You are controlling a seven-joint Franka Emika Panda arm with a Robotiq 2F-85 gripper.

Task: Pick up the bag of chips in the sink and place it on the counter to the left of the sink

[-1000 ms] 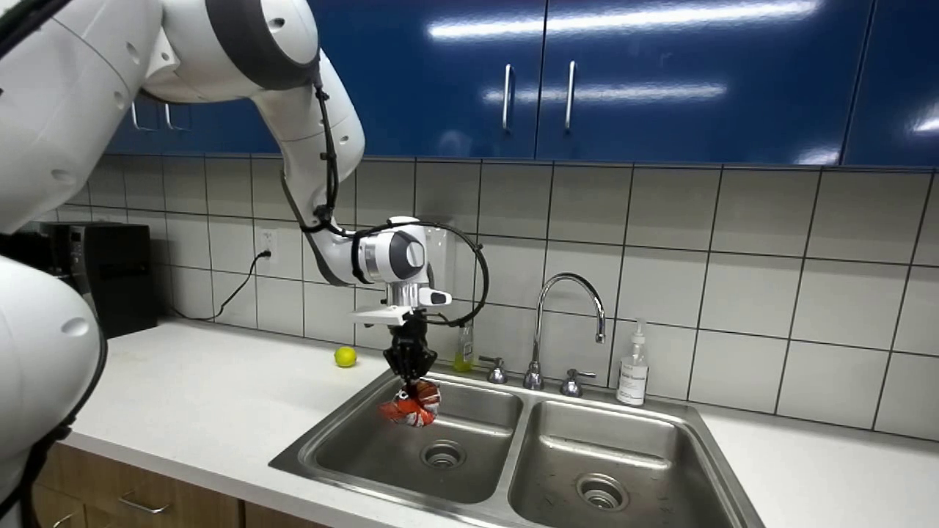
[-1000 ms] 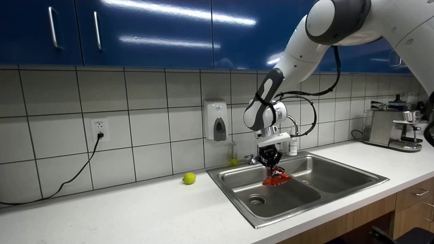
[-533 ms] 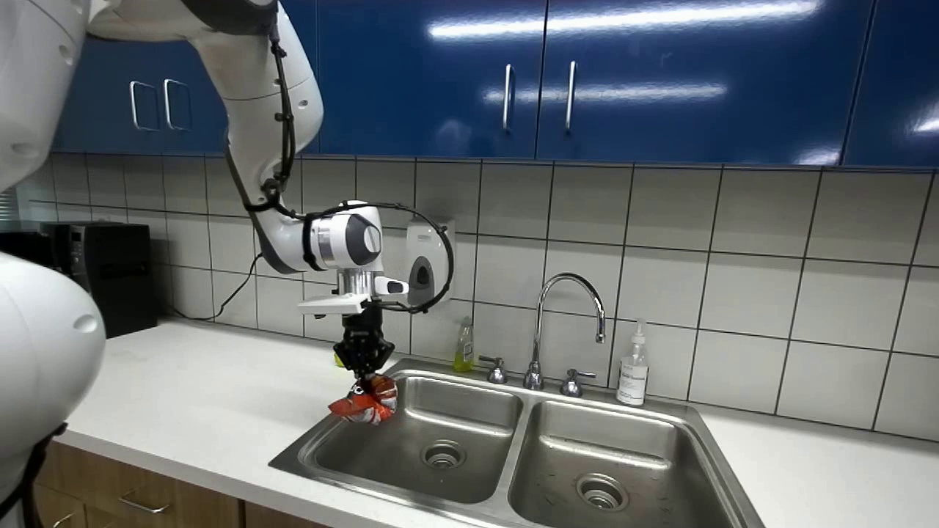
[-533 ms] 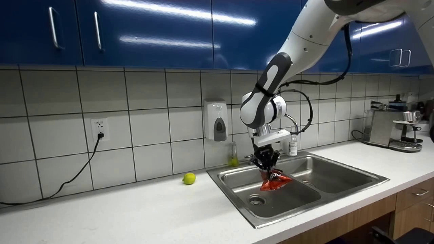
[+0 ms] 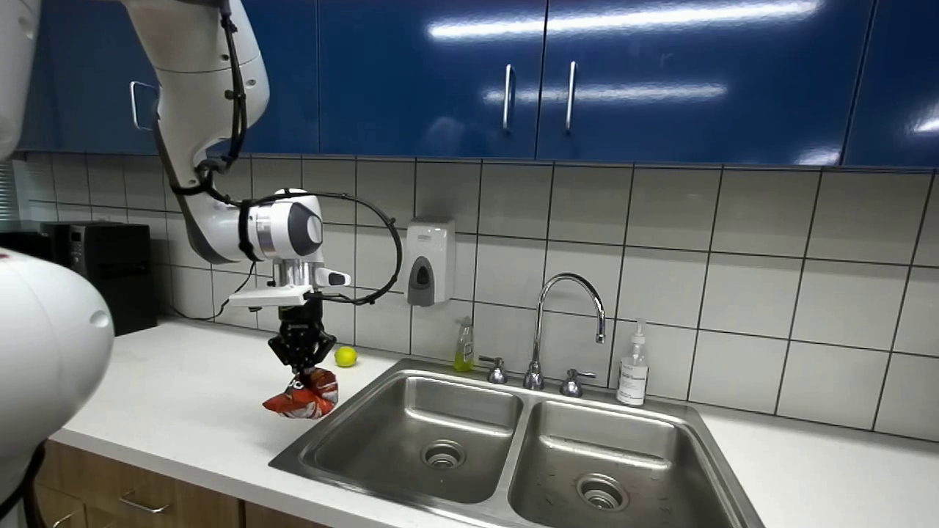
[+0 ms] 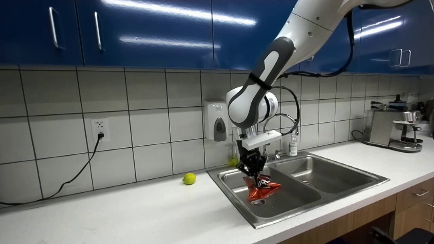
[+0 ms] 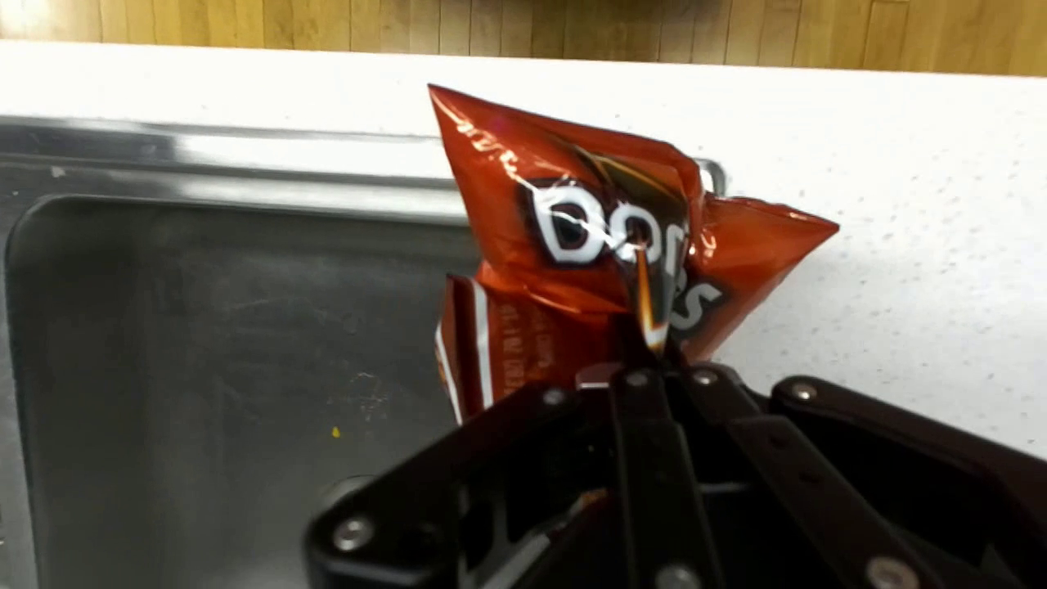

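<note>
The bag of chips is a crumpled red-orange Doritos bag (image 5: 312,396), also visible in an exterior view (image 6: 261,190) and in the wrist view (image 7: 564,221). My gripper (image 5: 299,374) is shut on its middle and holds it in the air; the fingertips are sunk in the folds. The gripper also shows in an exterior view (image 6: 256,178) and in the wrist view (image 7: 662,372). In the wrist view the bag hangs above the edge between the sink (image 7: 204,352) and the white counter (image 7: 916,286). The steel sink (image 5: 320,434) has two basins.
A yellow-green lemon-like fruit (image 5: 345,357) lies on the counter (image 5: 176,389) near the back wall, left of the sink. A green soap bottle (image 5: 463,346), a faucet (image 5: 539,315) and a white pump bottle (image 5: 632,372) stand behind the sink. Blue cabinets (image 5: 433,81) hang above.
My gripper, shut on the bag throughout, has moved from above the left basin leftward toward the counter beside the sink. The fruit and the bottles stay in place.
</note>
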